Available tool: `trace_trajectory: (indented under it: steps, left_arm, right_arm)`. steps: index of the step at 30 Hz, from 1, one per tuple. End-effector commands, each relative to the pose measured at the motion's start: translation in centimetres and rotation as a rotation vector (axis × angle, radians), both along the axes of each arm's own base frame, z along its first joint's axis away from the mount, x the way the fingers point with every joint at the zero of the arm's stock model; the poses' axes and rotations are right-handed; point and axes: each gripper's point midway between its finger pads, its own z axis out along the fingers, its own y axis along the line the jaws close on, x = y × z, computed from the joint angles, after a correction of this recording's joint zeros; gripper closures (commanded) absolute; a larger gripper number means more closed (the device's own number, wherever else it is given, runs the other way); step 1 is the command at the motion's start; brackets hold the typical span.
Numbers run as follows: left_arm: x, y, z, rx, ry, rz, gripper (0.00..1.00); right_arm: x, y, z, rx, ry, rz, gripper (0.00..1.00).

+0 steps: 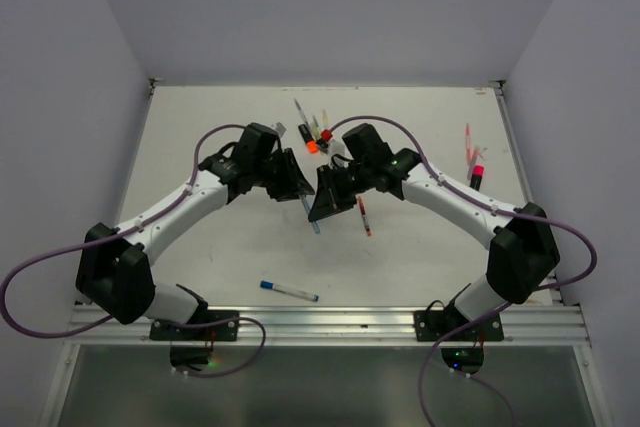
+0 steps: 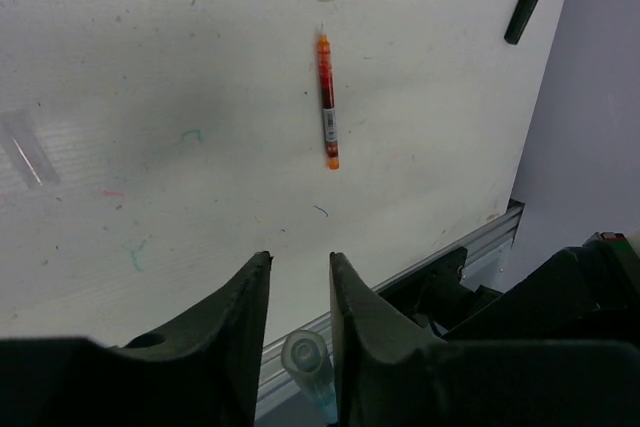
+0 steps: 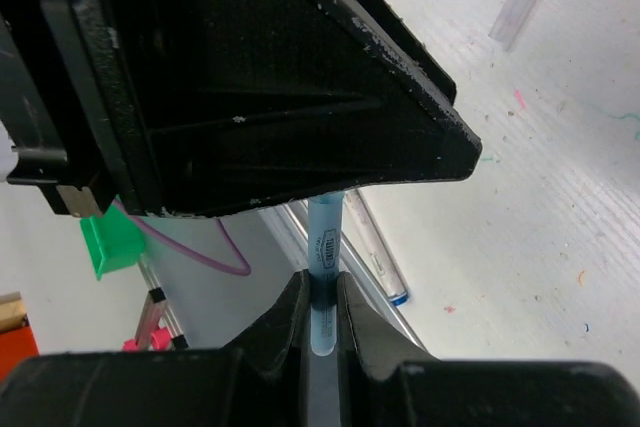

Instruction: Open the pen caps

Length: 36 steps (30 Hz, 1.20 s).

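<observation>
A light blue pen (image 1: 313, 219) is held in the air between my two grippers over the middle of the table. My right gripper (image 3: 322, 282) is shut on its barrel (image 3: 325, 232); it also shows in the top view (image 1: 328, 199). The pen's other end runs up into my left gripper (image 1: 297, 183). In the left wrist view, the left gripper (image 2: 298, 262) has its jaws close together around the pen's translucent cap (image 2: 305, 357), seen end-on. A little gap shows on the cap's left side.
An orange-red pen (image 2: 327, 97) (image 1: 364, 217) lies on the table (image 1: 420, 257), right of the grippers. A pink and black highlighter (image 1: 476, 169) lies far right. Several pens (image 1: 312, 132) lie at the back. A blue-capped pen (image 1: 288, 291) lies near the front rail. A loose clear cap (image 3: 518, 7) lies on the table.
</observation>
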Motion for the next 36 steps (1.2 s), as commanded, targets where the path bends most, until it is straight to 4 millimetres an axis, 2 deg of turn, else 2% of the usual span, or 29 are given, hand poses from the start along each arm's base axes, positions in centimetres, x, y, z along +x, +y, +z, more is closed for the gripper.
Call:
trace_trajectory:
  steps: [1, 2, 4, 5, 6, 7, 12, 16, 18, 19, 20, 22, 23, 25, 26, 27, 28, 29, 30, 31, 32, 34, 36]
  left_arm:
    - [0.5, -1.4, 2.1, -0.051, -0.039, -0.021, 0.7]
    - [0.5, -1.3, 2.0, -0.051, -0.037, -0.021, 0.75]
    - [0.3, -1.3, 1.9, -0.048, -0.031, -0.021, 0.93]
    - [0.3, -1.3, 1.9, -0.049, -0.027, -0.016, 1.0]
    - [0.2, -1.2, 1.9, -0.051, -0.025, -0.013, 1.0]
    - [0.2, -1.2, 1.9, -0.053, -0.023, -0.011, 1.0]
    - [0.1, -1.3, 2.1, -0.066, -0.017, 0.003, 1.0]
    - [0.4, -1.3, 2.5, -0.072, -0.018, 0.022, 1.0]
    - [0.5, -1.6, 2.6, -0.08, -0.011, 0.03, 1.0]
    - [0.7, -1.6, 2.7, -0.086, -0.009, 0.033, 1.0]
    - [0.8, -1.8, 2.5, -0.087, 0.001, 0.037, 1.0]
    - [1.1, -2.0, 2.7, -0.083, 0.007, 0.042, 1.0]
    - [1.5, -1.8, 2.1, -0.059, 0.026, 0.062, 1.0]
    - [2.8, -0.9, 2.3, -0.028, 0.027, 0.107, 1.0]
    - [3.8, -0.6, 2.0, -0.026, 0.02, 0.107, 1.0]
    - [6.0, 0.5, 2.7, -0.042, -0.02, 0.145, 1.0]
    - [7.1, 1.2, 2.9, -0.041, -0.036, 0.162, 1.0]
    - [8.4, 2.0, 2.3, -0.023, -0.048, 0.166, 1.0]
    - [10.4, 3.3, 3.3, -0.045, -0.087, 0.188, 1.0]
    - [11.2, 3.7, 3.4, -0.04, -0.116, 0.165, 1.0]
    - [12.3, 3.9, 3.7, -0.041, -0.129, 0.156, 1.0]
    - [13.3, 5.1, 4.0, -0.019, -0.161, 0.155, 1.0]
    - [13.7, 6.0, 4.4, -0.001, -0.192, 0.168, 1.0]
  right_arm:
    - [0.4, 0.4, 2.2, 0.067, -0.031, -0.005, 1.0]
    - [0.4, 0.4, 2.1, 0.066, -0.03, -0.007, 1.0]
    - [0.5, 0.3, 1.8, 0.056, -0.037, -0.01, 1.0]
    - [0.5, 0.3, 1.8, 0.058, -0.039, -0.008, 0.94]
    - [0.7, 0.5, 1.7, 0.064, -0.043, -0.01, 0.84]
    - [0.8, 0.6, 1.5, 0.06, -0.038, -0.013, 0.7]
    - [1.6, 1.3, 1.4, 0.066, -0.039, -0.014, 0.67]
    - [2.1, 1.9, 1.2, 0.077, -0.034, -0.015, 0.69]
    - [2.1, 2.0, 0.6, 0.068, -0.023, -0.019, 0.74]
    - [2.2, 1.9, 0.3, 0.062, -0.023, -0.019, 0.78]
    - [2.0, 2.0, 0.0, 0.055, -0.021, -0.014, 1.0]
    - [1.9, 1.8, -0.7, 0.016, -0.027, -0.016, 1.0]
    - [1.5, 1.9, -0.8, -0.007, -0.059, 0.012, 1.0]
    - [0.7, 1.2, -1.5, -0.076, -0.072, 0.005, 1.0]
    - [-0.4, 0.9, -2.1, -0.099, -0.06, 0.023, 1.0]
    - [-0.9, 0.7, -2.1, -0.105, -0.064, 0.025, 1.0]
    - [-1.3, 0.4, -2.4, -0.118, -0.065, 0.022, 1.0]
    - [-2.6, 0.1, -3.4, -0.134, -0.035, 0.037, 1.0]
    - [-3.2, -0.1, -3.3, -0.125, -0.036, 0.041, 1.0]
    - [-4.1, -0.6, -4.4, -0.141, -0.011, 0.04, 1.0]
    - [-4.3, -0.3, -4.3, -0.121, -0.006, 0.035, 1.0]
    - [-4.7, -0.6, -4.5, -0.121, 0.011, 0.031, 1.0]
    - [-4.2, -0.8, -4.4, -0.128, 0.005, 0.015, 1.0]
